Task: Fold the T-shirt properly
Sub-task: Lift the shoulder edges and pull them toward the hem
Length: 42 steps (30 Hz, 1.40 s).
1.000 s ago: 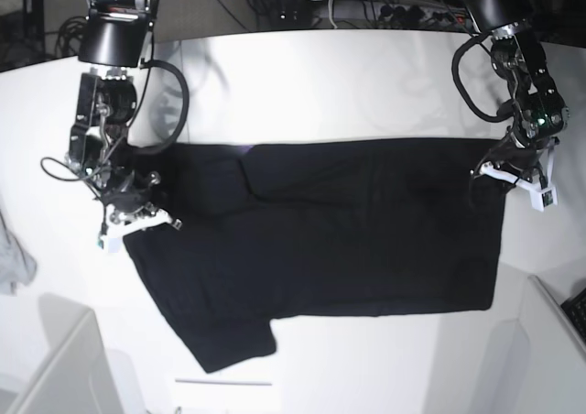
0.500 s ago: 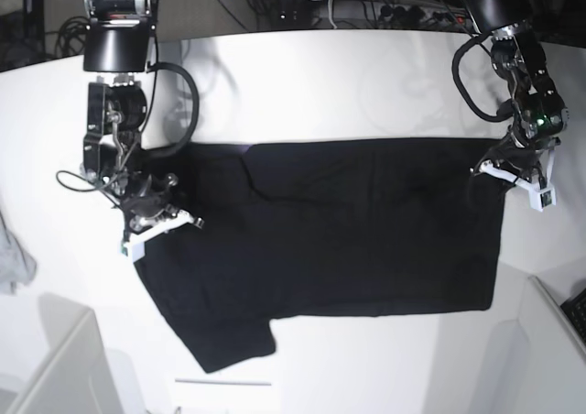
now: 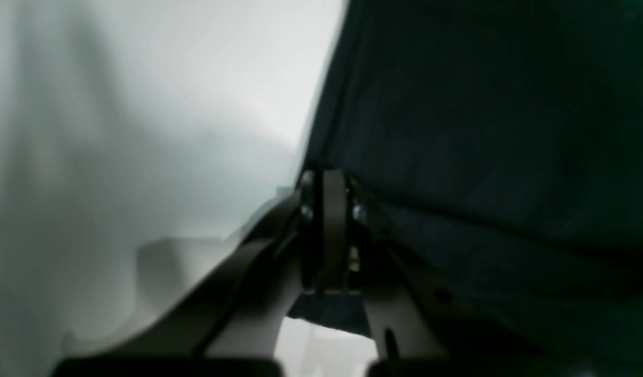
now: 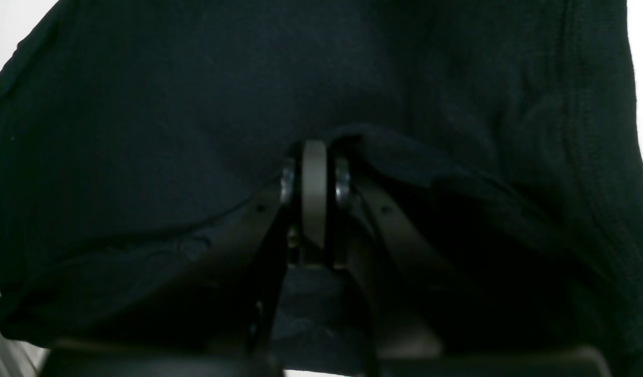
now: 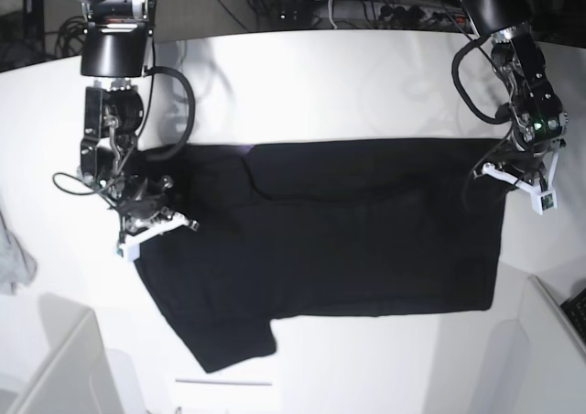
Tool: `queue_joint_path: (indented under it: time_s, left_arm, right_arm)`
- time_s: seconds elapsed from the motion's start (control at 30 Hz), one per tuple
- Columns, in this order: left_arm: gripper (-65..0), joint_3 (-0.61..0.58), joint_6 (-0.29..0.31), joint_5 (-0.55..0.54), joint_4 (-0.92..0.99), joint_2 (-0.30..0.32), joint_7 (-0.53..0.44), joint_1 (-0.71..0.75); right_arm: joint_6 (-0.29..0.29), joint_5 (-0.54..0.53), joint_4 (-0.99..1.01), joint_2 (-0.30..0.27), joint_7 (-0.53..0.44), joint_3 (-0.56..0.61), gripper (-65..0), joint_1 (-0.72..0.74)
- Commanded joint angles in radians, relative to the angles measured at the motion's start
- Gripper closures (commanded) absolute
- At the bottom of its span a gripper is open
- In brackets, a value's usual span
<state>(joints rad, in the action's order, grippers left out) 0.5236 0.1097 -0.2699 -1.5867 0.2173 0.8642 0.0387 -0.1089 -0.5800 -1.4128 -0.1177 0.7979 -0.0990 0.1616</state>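
The black T-shirt (image 5: 330,240) lies spread across the white table (image 5: 348,84), one sleeve trailing toward the near edge. The right gripper (image 5: 154,229) is clenched on the shirt's edge at the base view's left; the left gripper (image 5: 524,185) is clenched on the opposite edge. A grey cloth (image 5: 13,263) sits at the far left margin, well apart, with cables (image 5: 385,13) behind the table

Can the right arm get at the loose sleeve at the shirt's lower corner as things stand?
Probably not right away: the right gripper is shut on the T-shirt edge above that sleeve. Nothing lies between them on the table, so after letting go the way looks free.
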Motion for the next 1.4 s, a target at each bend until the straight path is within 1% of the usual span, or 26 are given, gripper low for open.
queue_joint_path:
  time_s: [0.0, 0.03, 0.1, 0.13, 0.17, 0.2, 0.23, 0.27, 0.33, 0.37, 0.43, 0.5, 0.53, 0.57, 0.63, 0.67, 0.77, 0.83, 0.87, 0.9, 1.0, 1.03, 1.13, 1.2, 1.3, 1.37]
  left_arm:
    - [0.0, 0.007, 0.002, 0.002, -0.024, 0.015, -0.021, -0.009]
    - [0.0, 0.007, 0.002, 0.002, -0.025, 0.015, -0.021, -0.009]
    - [0.0, 0.007, 0.002, 0.002, -0.025, 0.015, -0.021, -0.01]
    - [-4.1, 0.007, 0.002, 0.002, -0.025, 0.017, -0.021, -0.01]
    - [-8.6, 0.008, 0.002, 0.002, -0.025, 0.017, -0.021, -0.01]
    - [-14.3, 0.008, 0.002, 0.001, -0.025, 0.017, -0.021, -0.012]
    - [-18.9, 0.008, 0.002, 0.001, -0.025, 0.017, -0.023, -0.012]
    - [-23.9, 0.01, 0.002, 0.001, -0.025, 0.017, -0.023, -0.015]
    - [-33.4, 0.019, 0.002, 0.001, -0.025, 0.017, -0.023, -0.029]
    - [-37.0, 0.053, 0.003, -0.002, -0.027, 0.014, -0.023, -0.03]
    - [-42.6, 0.154, 0.006, -0.038, -0.05, 0.008, -0.023, -0.029]
    - [-46.1, 0.237, 0.006, -0.122, -0.08, -0.012, -0.021, -0.016]
    - [-47.1, 0.28, 0.006, -0.18, -0.099, -0.019, -0.02, 0.005]
    - [-47.6, 0.312, 0.006, -0.245, -0.116, -0.019, -0.02, 0.034]
    - [-48.2, 0.35, 0.008, -0.374, -0.146, -0.019, -0.02, 0.085]
    - [-48.2, 0.367, 0.008, -0.432, -0.151, -0.019, -0.02, 0.122]
    - [-48.2, 0.405, 0.008, -0.601, -0.129, -0.019, -0.021, 0.204]
    - [-48.2, 0.41, 0.008, -0.664, -0.091, -0.019, -0.021, 0.24]
    - [-48.2, 0.405, 0.012, -0.668, -0.073, -0.019, -0.021, 0.246]
    - [-48.2, 0.405, 0.029, -0.668, -0.056, -0.02, -0.021, 0.247]
    - [-47.4, 0.404, 0.132, -0.667, 0.004, -0.022, -0.021, 0.243]
    - [-47.4, 0.404, 0.157, -0.664, 0.022, -0.022, -0.021, 0.241]
    - [-47.4, 0.404, 0.166, -0.604, 0.038, -0.025, -0.021, 0.218]
    - [-47.9, 0.404, 0.167, -0.558, 0.044, -0.026, -0.021, 0.198]
    - [-47.4, 0.404, 0.169, -0.518, 0.069, -0.04, -0.021, 0.157]
    - [-47.2, 0.402, 0.169, -0.518, 0.088, -0.04, -0.021, 0.137]
  right_arm:
    - [0.002, -0.01, -0.021, -0.01, -0.016, -0.006, 0.0, 0.019]
    - [0.002, -0.01, -0.021, -0.01, -0.016, -0.006, -1.1, 0.014]
    - [0.002, -0.01, -0.026, -0.017, -0.021, -0.008, -14.9, 0.005]
    - [0.002, -0.01, -0.035, -0.02, -0.022, -0.008, -21.6, -0.001]
    - [0.002, -0.01, -0.046, -0.02, -0.025, -0.014, -26.6, -0.009]
    - [0.002, -0.01, -0.072, -0.018, -0.042, -0.034, -30.8, -0.026]
    - [0.001, -0.01, -0.098, -0.014, -0.064, -0.057, -32.3, -0.044]
    - [-0.015, -0.01, -0.13, -0.012, -0.094, -0.078, -32.6, -0.07]
    - [-0.068, -0.01, -0.196, -0.001, -0.148, -0.1, -32.6, -0.116]
    - [-0.099, -0.011, -0.234, 0.002, -0.165, -0.104, -32.7, -0.141]
    - [-0.153, -0.018, -0.308, 0.002, -0.188, -0.106, -32.7, -0.201]
    - [-0.205, -0.019, -0.377, 0.003, -0.22, -0.107, -32.7, -0.265]
    - [-0.242, -0.019, -0.412, 0.011, -0.246, -0.107, -32.7, -0.308]
    - [-0.285, -0.019, -0.44, 0.034, -0.277, -0.107, -32.7, -0.346]
    - [-0.344, -0.019, -0.48, 0.069, -0.343, -0.107, -33.2, -0.412]
    - [-0.358, -0.019, -0.489, 0.079, -0.372, -0.107, -33.3, -0.44]
    - [-0.36, -0.019, -0.489, 0.111, -0.437, -0.107, -33.5, -0.503]
    - [-0.36, -0.019, -0.475, 0.138, -0.46, -0.107, -33.5, -0.521]
    - [-0.36, -0.019, -0.455, 0.143, -0.466, -0.107, -33.5, -0.521]
    - [-0.36, -0.019, -0.431, 0.145, -0.466, -0.107, -33.5, -0.515]
    - [-0.36, -0.019, -0.356, 0.145, -0.467, -0.107, -33.5, -0.481]
    - [-0.36, -0.019, -0.334, 0.146, -0.47, -0.107, -33.5, -0.472]
    - [-0.358, -0.019, -0.293, 0.148, -0.53, -0.107, -33.5, -0.468]
    - [-0.343, -0.019, -0.276, 0.148, -0.559, -0.106, -33.6, -0.468]
    - [-0.306, -0.019, -0.257, 0.148, -0.572, -0.106, -33.6, -0.455]
    - [-0.302, -0.021, -0.239, 0.148, -0.575, -0.106, -33.6, -0.443]
